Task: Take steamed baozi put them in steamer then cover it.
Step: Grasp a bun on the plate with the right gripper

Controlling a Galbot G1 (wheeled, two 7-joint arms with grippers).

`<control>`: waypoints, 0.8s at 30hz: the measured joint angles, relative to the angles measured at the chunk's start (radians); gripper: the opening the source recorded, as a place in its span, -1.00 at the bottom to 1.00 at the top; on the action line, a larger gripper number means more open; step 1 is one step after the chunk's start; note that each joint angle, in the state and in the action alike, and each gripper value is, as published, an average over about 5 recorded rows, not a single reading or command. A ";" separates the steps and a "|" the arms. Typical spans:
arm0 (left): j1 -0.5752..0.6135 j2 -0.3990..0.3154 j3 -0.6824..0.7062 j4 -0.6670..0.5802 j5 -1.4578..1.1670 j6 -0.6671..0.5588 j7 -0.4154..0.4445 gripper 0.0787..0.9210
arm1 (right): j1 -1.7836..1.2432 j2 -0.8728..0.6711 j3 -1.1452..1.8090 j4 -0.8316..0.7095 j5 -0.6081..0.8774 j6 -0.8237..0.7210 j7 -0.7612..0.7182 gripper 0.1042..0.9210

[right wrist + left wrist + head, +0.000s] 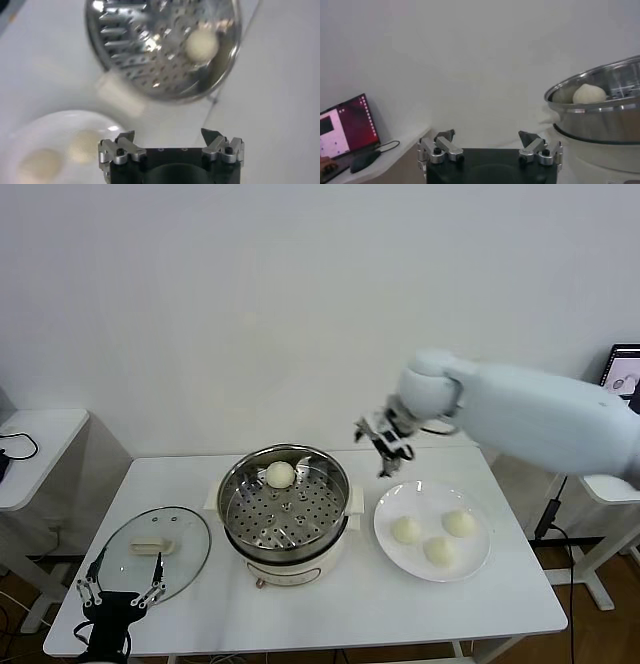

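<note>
One baozi in the steamer [280, 474] already sits at about twelve o'clock on the perforated floor, close to the far wall, and three baozi on the plate [438, 550] wait on the white plate [390, 546] just to the right of the steamer [330, 484]. We judge the step in hand to be fetching the next bun, with three transfers and the covering left to do.

Our right gripper [383, 446] hangs in the air above the gap between steamer and plate, at roughly eleven o'clock from the plate, its fingers spread wide and holding nothing. To do this well, we should bring it straight down over one bun, and the one nearest the steamer [406, 530], at nine o'clock on the plate, looks the easiest reach. The buns look soft, so we would close gently and only until the dough is held, then lift clear of the steel rim before moving across. We should set it in a bare part of the basket, say at six o'clock, so the four do not crowd.

The cover [155, 544] lies flat on the worktop [350, 609] at nine o'clock from the steamer. Our left gripper [120, 592] hovers above the cover's near edge, fingers wide apart and empty, well placed to take the handle later.
</note>
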 measured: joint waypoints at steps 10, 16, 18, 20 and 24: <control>-0.007 -0.005 0.006 0.009 0.007 0.009 0.007 0.77 | -0.232 -0.190 0.139 0.060 -0.095 -0.042 -0.008 0.76; 0.000 -0.007 0.000 0.009 0.009 0.010 0.007 0.77 | -0.357 -0.197 0.207 0.016 -0.152 -0.045 -0.003 0.76; 0.003 -0.007 -0.003 0.010 0.009 0.010 0.007 0.77 | -0.386 -0.186 0.219 -0.007 -0.166 -0.044 -0.001 0.76; 0.004 -0.008 -0.006 0.010 0.009 0.010 0.007 0.77 | -0.410 -0.169 0.230 -0.032 -0.178 -0.044 0.001 0.76; 0.006 -0.009 -0.013 0.011 0.009 0.010 0.007 0.77 | -0.450 -0.128 0.246 -0.082 -0.195 -0.041 0.007 0.76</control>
